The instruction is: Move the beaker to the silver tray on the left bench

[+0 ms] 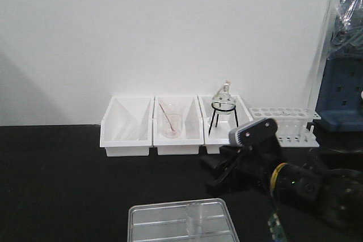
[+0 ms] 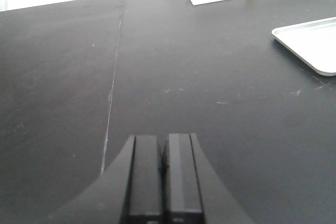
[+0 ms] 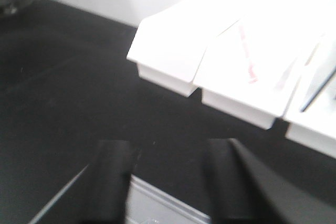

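The beaker [image 1: 197,219] is seen standing upright inside the silver tray [image 1: 148,215] on the left bench [image 1: 62,179]. The right gripper [image 3: 168,182] is spread empty; the left gripper [image 2: 163,174] is clenched on nothing. A straight, unhurried retreat is advised, the glass left untouched.

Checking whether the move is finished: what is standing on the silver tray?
On the silver tray, a small clear beaker stands upright near its middle. The tray's near edge is cut off by the frame, so anything there stays unseen.
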Motion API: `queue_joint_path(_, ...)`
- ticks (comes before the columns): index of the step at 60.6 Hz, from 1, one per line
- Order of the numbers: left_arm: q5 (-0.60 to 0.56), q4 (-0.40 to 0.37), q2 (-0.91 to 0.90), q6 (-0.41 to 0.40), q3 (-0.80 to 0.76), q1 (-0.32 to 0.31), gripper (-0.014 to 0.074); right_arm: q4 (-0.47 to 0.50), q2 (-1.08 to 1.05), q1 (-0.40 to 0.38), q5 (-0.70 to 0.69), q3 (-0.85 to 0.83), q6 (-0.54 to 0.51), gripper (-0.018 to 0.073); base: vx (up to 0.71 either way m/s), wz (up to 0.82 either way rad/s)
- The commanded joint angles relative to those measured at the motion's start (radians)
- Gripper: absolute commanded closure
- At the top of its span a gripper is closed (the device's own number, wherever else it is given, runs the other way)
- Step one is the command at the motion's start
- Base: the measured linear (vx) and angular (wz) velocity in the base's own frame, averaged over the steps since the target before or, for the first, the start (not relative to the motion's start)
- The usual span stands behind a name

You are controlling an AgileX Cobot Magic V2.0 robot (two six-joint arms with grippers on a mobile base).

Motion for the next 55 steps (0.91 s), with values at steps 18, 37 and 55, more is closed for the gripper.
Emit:
queue_joint_path(18,-0.075,-0.003,-0.007,-0.002,0.020,-0.004,0.0595,-0.369,-0.625,-0.001,0.137,0.221,0.377,0.0574,0.00,0.00)
queue_joint_path(37,-0.075,-0.003,-0.007,-0.002,0.020,-0.004,0.0595,-0.374,-0.941,-0.001,0.135,0.335,0.375,0.0573,0.00,0.00)
queue_joint_path(55,-0.075,-0.003,-0.007,-0.002,0.020,-0.004,0.0595,-0.335,-1.064,-0.001,0.082,0.337,0.402,0.0573,0.00,0.00)
